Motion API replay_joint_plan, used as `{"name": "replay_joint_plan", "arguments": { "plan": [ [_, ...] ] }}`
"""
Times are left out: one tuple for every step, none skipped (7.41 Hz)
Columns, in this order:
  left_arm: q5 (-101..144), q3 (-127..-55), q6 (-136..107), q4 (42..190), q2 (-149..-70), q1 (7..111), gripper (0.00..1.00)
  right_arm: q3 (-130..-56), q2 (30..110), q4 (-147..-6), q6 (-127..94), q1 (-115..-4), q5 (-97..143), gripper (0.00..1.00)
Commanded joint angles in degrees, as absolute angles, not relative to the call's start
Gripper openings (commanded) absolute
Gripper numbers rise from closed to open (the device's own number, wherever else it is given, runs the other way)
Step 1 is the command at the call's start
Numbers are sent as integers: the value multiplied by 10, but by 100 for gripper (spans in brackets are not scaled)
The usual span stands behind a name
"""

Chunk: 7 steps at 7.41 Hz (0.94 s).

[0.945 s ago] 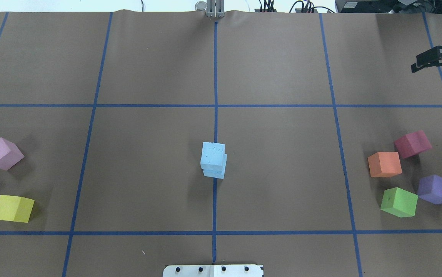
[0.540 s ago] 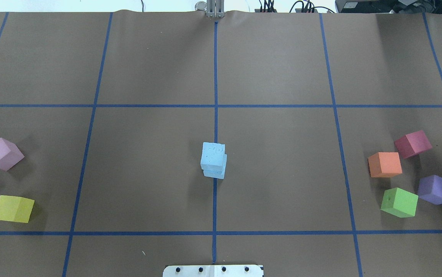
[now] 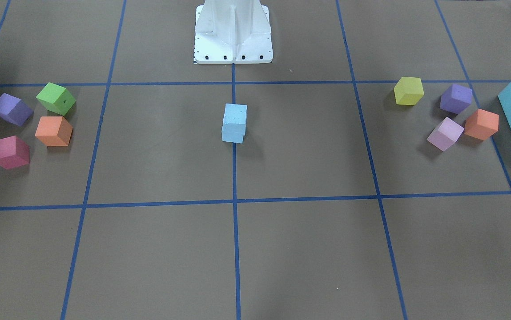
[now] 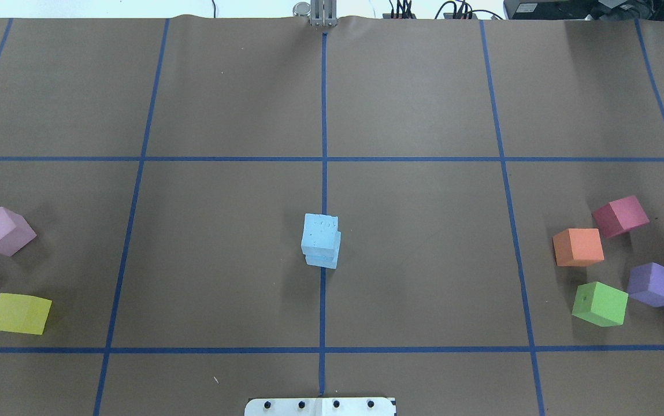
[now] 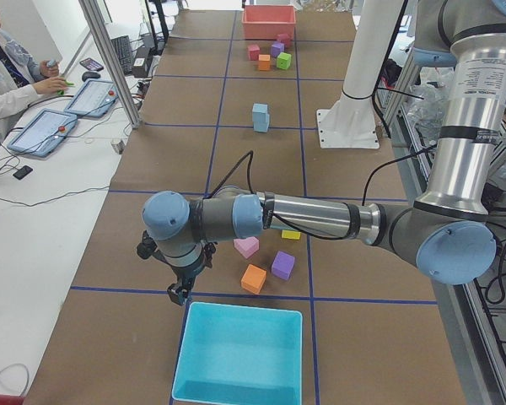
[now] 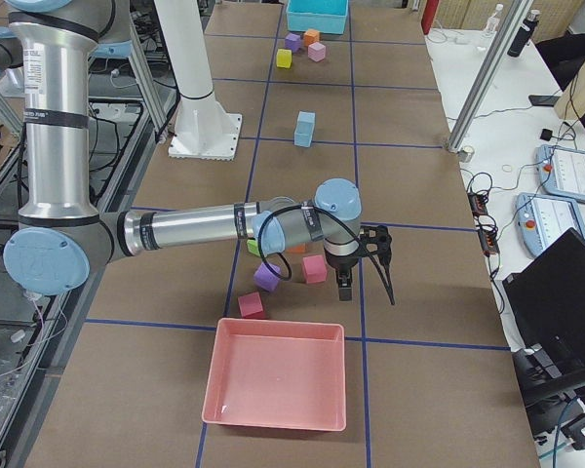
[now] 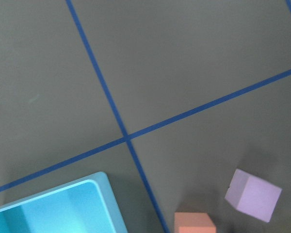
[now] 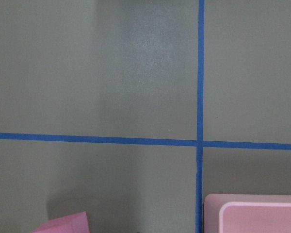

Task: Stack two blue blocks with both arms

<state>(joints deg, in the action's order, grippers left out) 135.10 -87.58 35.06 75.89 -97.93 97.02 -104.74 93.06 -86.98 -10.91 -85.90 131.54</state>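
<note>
The two pale blue blocks stand stacked on the centre line, the upper blue block (image 4: 320,232) sitting a little askew on the lower blue block (image 4: 323,260). The stack also shows in the front view (image 3: 235,116) and both side views (image 5: 260,116) (image 6: 304,128). No gripper touches it. My left gripper (image 5: 178,294) hangs over the table's left end, near the turquoise bin. My right gripper (image 6: 344,286) hangs over the right end, beside the pink bin. The right one is open; I cannot tell whether the left one is open or shut. Neither wrist view shows fingers.
A turquoise bin (image 5: 236,354) stands at the left end and a pink bin (image 6: 273,375) at the right. Loose cubes lie left, such as pink (image 4: 3,230) and yellow (image 4: 19,313), and right, such as orange (image 4: 578,247) and green (image 4: 599,303). The white base (image 3: 233,31) stands in front of the stack.
My right gripper has drawn back to the right and left the overhead view. The blue stack has not moved.
</note>
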Motion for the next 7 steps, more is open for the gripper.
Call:
{"name": "replay_joint_plan", "arguments": {
  "plan": [
    [1351,-847,355,764,-977,973,99,-1078,941,-922,-78,-873,1315,100],
    [1351,-841,353,764,-976,972,99,-1078,943,-922,-78,-873,1314,100],
    [1352,-836,353,769,-967,972,99,-1078,944,-922,-79,-872,1314,100],
    [1352,-834,352,770,-966,972,99,-1078,944,-922,-79,-872,1314,100],
    [1352,-835,352,774,-959,972,99,-1078,944,-922,-79,-872,1313,100],
    [1352,-835,352,774,-959,972,99,-1078,944,-922,-79,-872,1313,100],
    [1352,-835,352,774,-958,972,99,-1078,944,-922,-79,-872,1312,100]
  ]
}}
